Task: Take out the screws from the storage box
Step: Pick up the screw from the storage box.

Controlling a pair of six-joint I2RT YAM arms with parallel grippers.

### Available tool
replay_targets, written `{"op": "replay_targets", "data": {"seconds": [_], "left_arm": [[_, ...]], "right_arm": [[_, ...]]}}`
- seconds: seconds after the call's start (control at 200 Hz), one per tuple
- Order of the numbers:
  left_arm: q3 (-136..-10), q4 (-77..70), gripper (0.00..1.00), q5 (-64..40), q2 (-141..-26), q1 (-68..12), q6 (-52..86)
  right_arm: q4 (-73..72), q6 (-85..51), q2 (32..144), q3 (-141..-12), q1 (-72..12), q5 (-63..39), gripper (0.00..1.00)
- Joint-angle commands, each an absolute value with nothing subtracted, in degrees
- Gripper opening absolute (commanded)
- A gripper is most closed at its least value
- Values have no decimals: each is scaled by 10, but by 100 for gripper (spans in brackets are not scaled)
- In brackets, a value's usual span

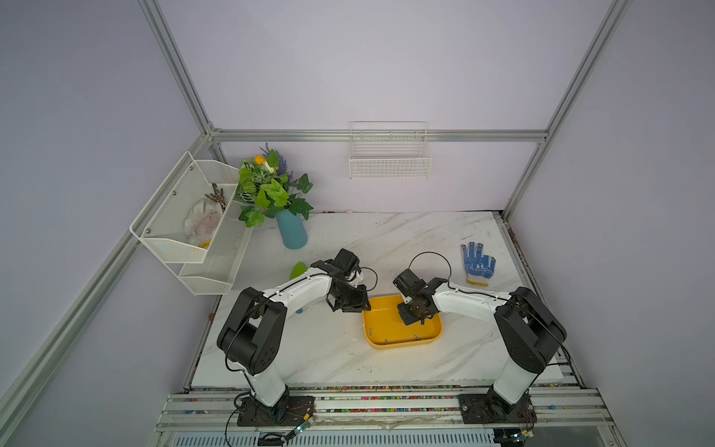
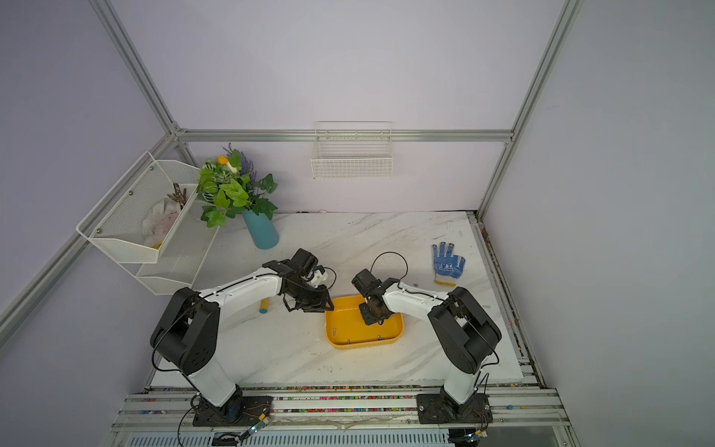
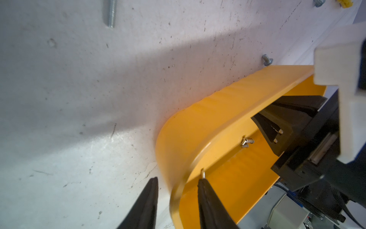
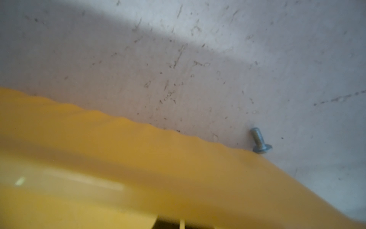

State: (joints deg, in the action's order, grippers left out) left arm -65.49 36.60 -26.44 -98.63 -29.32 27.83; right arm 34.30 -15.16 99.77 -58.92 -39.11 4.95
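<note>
The storage box (image 1: 383, 317) (image 2: 344, 317) is a shallow yellow-orange tub on the marble table. Three tiny screws (image 1: 370, 331) (image 2: 349, 341) lie near its front wall. In the left wrist view, two screws (image 3: 246, 141) lie crossed on the box (image 3: 198, 123) floor. My left gripper (image 1: 365, 307) (image 3: 178, 179) stands open astride the box's far-left corner wall, one finger outside and one inside, a gap showing on each side. My right gripper (image 1: 414, 314) (image 3: 277, 135) (image 4: 182, 225) reaches down into the box (image 4: 118, 158), fingertips together; no screw shows between them.
A bluish screw (image 3: 267, 61) (image 4: 260, 141) lies on the table against the box's outer wall, and a threaded rod (image 3: 111, 13) lies farther off. A blue dotted glove (image 1: 478, 263) is at the right, a teal vase with plants (image 1: 292, 230) at the back left, and white wire baskets (image 1: 390, 162) hang on the walls.
</note>
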Motion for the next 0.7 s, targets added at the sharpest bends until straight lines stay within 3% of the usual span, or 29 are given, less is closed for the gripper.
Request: {"op": "replay_targets", "data": {"seconds": [0.0,0.695], "left_arm": [[-682,386,38,-250,-985,-294,275],[-723,421,39,-222,-988,-285,274]], "right_arm": [[386,-149,1007,-567,-391,51,2],[468,-166,887,-683,-371,41,0]]}}
